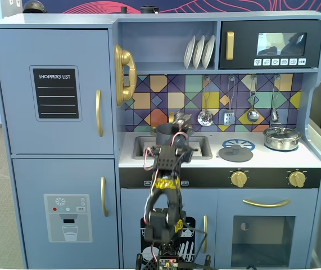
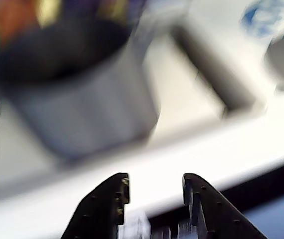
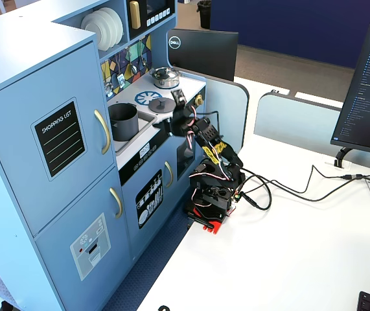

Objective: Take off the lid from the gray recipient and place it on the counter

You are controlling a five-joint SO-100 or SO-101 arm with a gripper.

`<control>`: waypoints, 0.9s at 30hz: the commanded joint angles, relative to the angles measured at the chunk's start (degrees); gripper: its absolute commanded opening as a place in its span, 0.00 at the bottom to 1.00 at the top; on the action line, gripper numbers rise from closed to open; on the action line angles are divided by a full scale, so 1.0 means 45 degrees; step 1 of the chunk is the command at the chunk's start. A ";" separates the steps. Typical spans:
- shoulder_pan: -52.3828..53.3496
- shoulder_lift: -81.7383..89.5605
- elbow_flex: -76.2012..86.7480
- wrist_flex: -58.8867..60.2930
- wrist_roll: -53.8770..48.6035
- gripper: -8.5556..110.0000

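On the counter (image 1: pixel 312 160), just in front of the blue burner print (image 1: pixel 238 144), lies the lid (image 1: pixel 235 152), flat with its knob up and touching nothing else. To the left of the lid in a fixed view, the gray recipient (image 1: pixel 164 134) stands open-topped in the recessed sink (image 1: pixel 200 147), half hidden by the arm. The gripper (image 2: pixel 155 188) hangs before the counter's front edge, empty, its jaws spread apart, with the recipient beyond them in the wrist view. Judging by this, the task looks essentially finished; only the arm's pull-back seems to remain. To the right of the lid sits a shiny silver pot (image 1: pixel 281 138), covered. Readable writing: "SHOPPING LIST" on the fridge door's black panel (image 1: pixel 56 93), and "DELL" on the monitor back (image 3: pixel 201 50) beside the kitchen.
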State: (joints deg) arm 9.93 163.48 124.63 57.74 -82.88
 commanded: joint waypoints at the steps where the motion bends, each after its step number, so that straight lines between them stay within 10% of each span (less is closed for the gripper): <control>1: -0.0879 0.1230 0.1289 0.0996 -0.1055 0.07; 15: -0.2793 0.3027 0.8828 -0.0430 -0.0801 0.07; 27: -0.2871 0.4121 1.0508 0.4785 -0.1289 0.07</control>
State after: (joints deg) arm -2.55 181.67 172.18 72.86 -89.74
